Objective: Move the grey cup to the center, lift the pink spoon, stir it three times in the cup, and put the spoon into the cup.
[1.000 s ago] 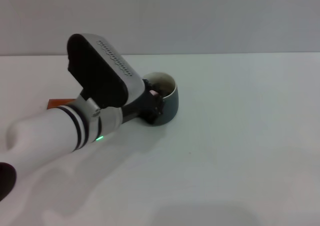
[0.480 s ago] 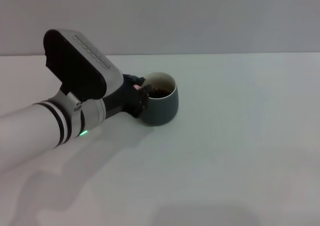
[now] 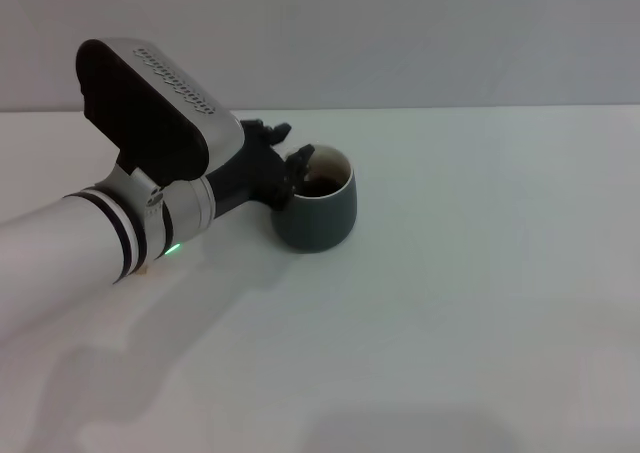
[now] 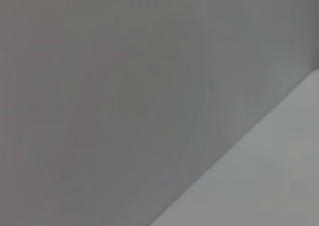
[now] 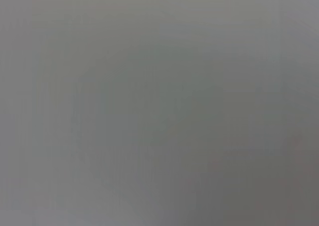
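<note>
The left gripper (image 3: pixel 283 163) hung at the near-left rim of the grey cup (image 3: pixel 318 211), its dark fingers (image 3: pixel 297 159) reaching over the pale lip toward the dark liquid inside. Whether those fingers were clamped on anything could not be told — they hid whatever lay between them, and the pink spoon was not visible in any view. The cup stood upright on the white tabletop (image 3: pixel 480 273), a little left of the middle and toward the far side, so the move to the center looked done. Judging by the pose, the work was somewhere in the stirring or the final drop — which of these could not be settled. The right gripper was out of sight.
</note>
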`<action>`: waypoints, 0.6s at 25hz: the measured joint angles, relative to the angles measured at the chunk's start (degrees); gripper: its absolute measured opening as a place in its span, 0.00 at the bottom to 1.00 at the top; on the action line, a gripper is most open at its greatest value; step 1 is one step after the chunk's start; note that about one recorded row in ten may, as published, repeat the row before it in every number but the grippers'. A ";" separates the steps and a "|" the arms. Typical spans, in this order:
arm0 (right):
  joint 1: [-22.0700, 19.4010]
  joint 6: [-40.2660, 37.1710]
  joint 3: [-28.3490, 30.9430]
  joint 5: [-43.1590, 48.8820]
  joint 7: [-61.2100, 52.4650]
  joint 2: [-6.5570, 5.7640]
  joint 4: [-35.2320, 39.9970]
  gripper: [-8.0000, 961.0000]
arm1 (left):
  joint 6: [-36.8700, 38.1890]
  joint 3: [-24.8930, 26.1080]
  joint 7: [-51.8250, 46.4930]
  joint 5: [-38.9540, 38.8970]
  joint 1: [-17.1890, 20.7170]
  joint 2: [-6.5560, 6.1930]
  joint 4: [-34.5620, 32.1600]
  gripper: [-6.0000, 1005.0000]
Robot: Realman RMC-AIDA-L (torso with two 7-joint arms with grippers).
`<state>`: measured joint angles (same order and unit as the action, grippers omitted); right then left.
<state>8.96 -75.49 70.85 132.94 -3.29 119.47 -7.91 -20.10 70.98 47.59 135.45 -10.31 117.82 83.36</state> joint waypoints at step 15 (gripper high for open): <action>-0.19 -0.36 -0.02 0.04 -0.05 0.07 -0.21 0.01 | 75.43 -12.87 -17.50 7.14 5.89 0.13 -16.43 0.66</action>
<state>8.77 -75.85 70.83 132.98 -3.35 119.54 -8.13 55.33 58.11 30.09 142.59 -4.42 117.95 66.94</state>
